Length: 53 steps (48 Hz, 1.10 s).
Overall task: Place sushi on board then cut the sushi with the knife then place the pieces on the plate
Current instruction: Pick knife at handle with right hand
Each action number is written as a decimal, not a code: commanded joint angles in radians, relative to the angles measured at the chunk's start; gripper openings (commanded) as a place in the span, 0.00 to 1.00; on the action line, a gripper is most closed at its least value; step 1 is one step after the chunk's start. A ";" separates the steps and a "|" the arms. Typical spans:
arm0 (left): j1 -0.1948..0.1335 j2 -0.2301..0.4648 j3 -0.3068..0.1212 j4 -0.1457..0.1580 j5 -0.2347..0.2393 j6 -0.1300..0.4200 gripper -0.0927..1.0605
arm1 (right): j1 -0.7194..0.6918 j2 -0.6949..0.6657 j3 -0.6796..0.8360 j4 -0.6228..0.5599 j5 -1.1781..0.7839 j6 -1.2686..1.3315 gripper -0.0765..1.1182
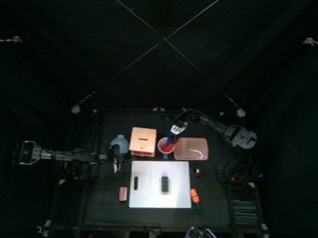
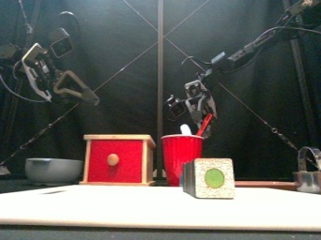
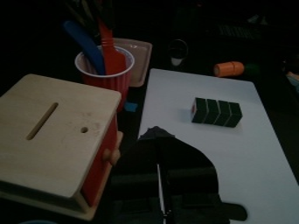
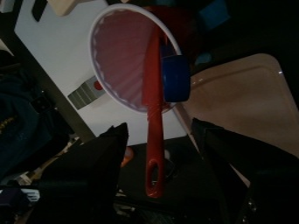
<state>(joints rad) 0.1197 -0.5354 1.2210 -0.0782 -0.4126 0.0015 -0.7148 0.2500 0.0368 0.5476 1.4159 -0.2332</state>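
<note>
Sushi [image 1: 165, 183] lies on the white board [image 1: 143, 172], well in front of the right fingers [image 4: 111, 153]. These hang open astride the red knife [image 4: 149, 114] in the red cup [image 2: 182, 155] (cutting needs the blade first). Left fingers [image 3: 181, 162] rest closed and empty beside the wooden box [image 3: 52, 122].

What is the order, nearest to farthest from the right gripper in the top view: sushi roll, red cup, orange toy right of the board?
1. red cup, just under the right gripper.
2. sushi roll, on the board.
3. orange toy, front right.
</note>
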 commanded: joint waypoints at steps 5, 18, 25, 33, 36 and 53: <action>0.003 -0.002 -0.011 -0.002 -0.005 0.000 0.06 | 0.003 -0.018 -0.020 -0.008 0.002 0.002 0.82; 0.008 -0.002 -0.009 -0.002 -0.005 -0.002 0.06 | 0.009 -0.015 -0.018 -0.008 0.003 0.002 0.70; 0.008 -0.002 -0.006 -0.002 -0.005 -0.002 0.06 | 0.018 -0.012 -0.020 0.000 0.003 0.002 0.62; 0.008 -0.002 -0.005 -0.002 -0.005 -0.002 0.06 | 0.018 -0.012 -0.020 -0.006 0.003 0.008 0.59; 0.008 -0.002 -0.005 -0.002 -0.005 -0.002 0.06 | 0.018 -0.012 -0.020 -0.006 0.003 0.012 0.58; 0.008 -0.002 -0.005 -0.002 -0.005 -0.002 0.06 | 0.028 -0.012 -0.040 -0.006 0.018 0.017 0.39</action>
<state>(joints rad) 0.1243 -0.5354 1.2272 -0.0782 -0.4126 0.0000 -0.6934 0.2608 0.0261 0.5369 1.4266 -0.2132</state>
